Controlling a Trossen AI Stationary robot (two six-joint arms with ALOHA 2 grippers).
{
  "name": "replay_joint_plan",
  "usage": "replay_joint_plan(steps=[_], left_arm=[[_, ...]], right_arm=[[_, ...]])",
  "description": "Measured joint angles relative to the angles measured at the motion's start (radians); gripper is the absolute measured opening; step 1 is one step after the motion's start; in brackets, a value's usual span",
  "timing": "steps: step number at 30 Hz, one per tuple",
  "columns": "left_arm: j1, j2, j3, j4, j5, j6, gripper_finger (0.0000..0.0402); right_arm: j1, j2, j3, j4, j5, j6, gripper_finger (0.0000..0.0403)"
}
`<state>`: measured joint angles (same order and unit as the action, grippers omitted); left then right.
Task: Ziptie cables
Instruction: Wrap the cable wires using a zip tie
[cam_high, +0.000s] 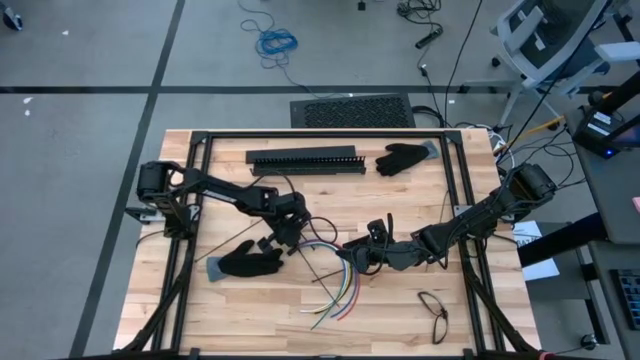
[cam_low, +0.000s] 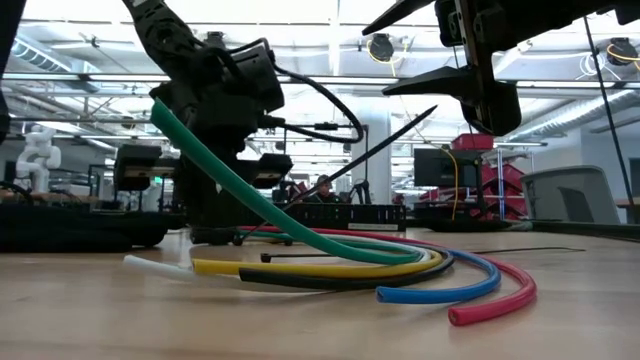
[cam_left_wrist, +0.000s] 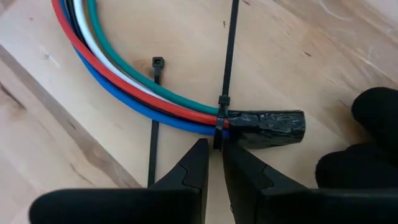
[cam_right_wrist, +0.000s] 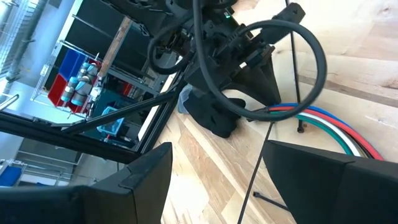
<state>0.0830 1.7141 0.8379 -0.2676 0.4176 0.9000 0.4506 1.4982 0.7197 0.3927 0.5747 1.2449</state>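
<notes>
The cables (cam_left_wrist: 134, 87), red, blue, white, green and black, lie as one curved bundle on the wooden table (cam_high: 250, 310). One end of the bundle is wrapped in black tape (cam_left_wrist: 267, 124), and the free ends fan out toward the near edge (cam_high: 340, 295). A black zip tie (cam_left_wrist: 222, 115) circles the bundle beside the tape, and its long tail (cam_left_wrist: 231, 50) stands away from it. My left gripper (cam_left_wrist: 216, 152) is slightly open at that loop. My right gripper (cam_right_wrist: 217, 180) hangs open above the table, right of the bundle, with the tail (cam_right_wrist: 267, 149) running between its fingers, apart from both. My left gripper has its two fingertips a little apart at the zip tie's band (cam_left_wrist: 217, 134), not yet pinching it, right where it loops the bundle next to the taped end. The fingers slant down from above and only their tips reach the edge of the bundle. The bundle rests on the table.
A second zip tie (cam_left_wrist: 154, 112) lies loose on the wood beside the bundle. A black glove (cam_high: 250, 262) lies left of my left gripper and another (cam_high: 400, 158) at the back. A black slotted bar (cam_high: 305, 160) lies along the far side, and glasses (cam_high: 432, 310) near the front right.
</notes>
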Motion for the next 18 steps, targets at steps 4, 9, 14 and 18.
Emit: replay_joint_plan(steps=[4,9,14,18], left_arm=[[0.0,0.01,0.002,0.001,0.006,-0.001,0.0047],[0.0,0.008,0.002,0.0,0.004,-0.002,0.0047],[0.0,0.008,0.013,-0.019,-0.002,-0.004,0.0047],[0.0,0.011,0.048,-0.059,-0.009,-0.004,0.0047]], right_arm=[[0.0,0.0,0.0,0.0,0.0,0.0,0.0249],[0.0,0.0,0.0,0.0,0.0,0.0,0.0249],[0.0,0.0,0.0,0.0,0.0,0.0,0.0249],[0.0,0.0,0.0,0.0,0.0,0.0,0.0249]])
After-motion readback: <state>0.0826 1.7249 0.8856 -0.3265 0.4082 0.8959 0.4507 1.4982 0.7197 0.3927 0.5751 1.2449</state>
